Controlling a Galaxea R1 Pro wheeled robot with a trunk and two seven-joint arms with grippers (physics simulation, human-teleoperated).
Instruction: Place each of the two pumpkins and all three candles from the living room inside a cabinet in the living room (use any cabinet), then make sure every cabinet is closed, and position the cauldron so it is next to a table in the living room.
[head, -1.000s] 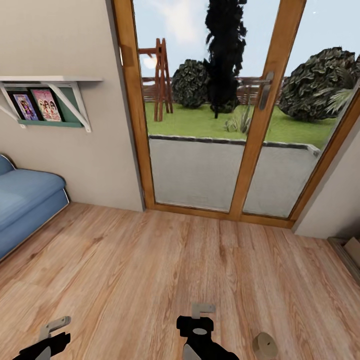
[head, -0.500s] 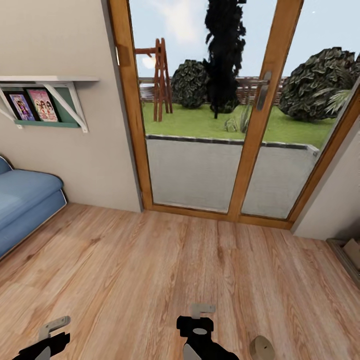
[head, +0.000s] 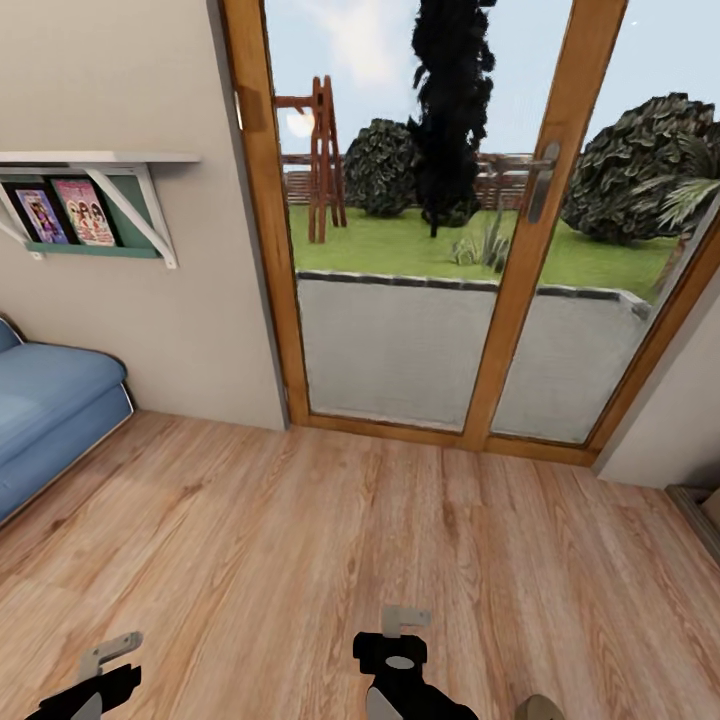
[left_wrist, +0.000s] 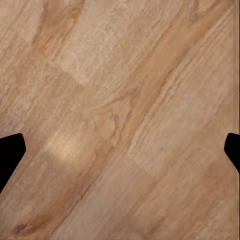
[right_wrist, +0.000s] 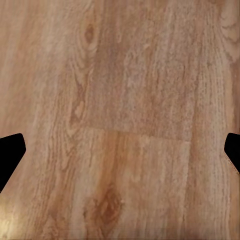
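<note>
While both end effectors gape, wood floor (head: 300, 520) lies below

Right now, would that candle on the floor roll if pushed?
The candle looks short and round, so it may roll on the smooth wood floor. Small, so probably light. The picture's edge cuts it off, so its pose is unclear.

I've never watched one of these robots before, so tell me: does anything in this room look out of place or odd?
One thing: a small pale candle lies alone on the bare wooden floor, at the head view's bottom edge, beside the right claw. It looks dropped rather than put away. The sofa, wall shelf and glass doors look orderly.
</note>
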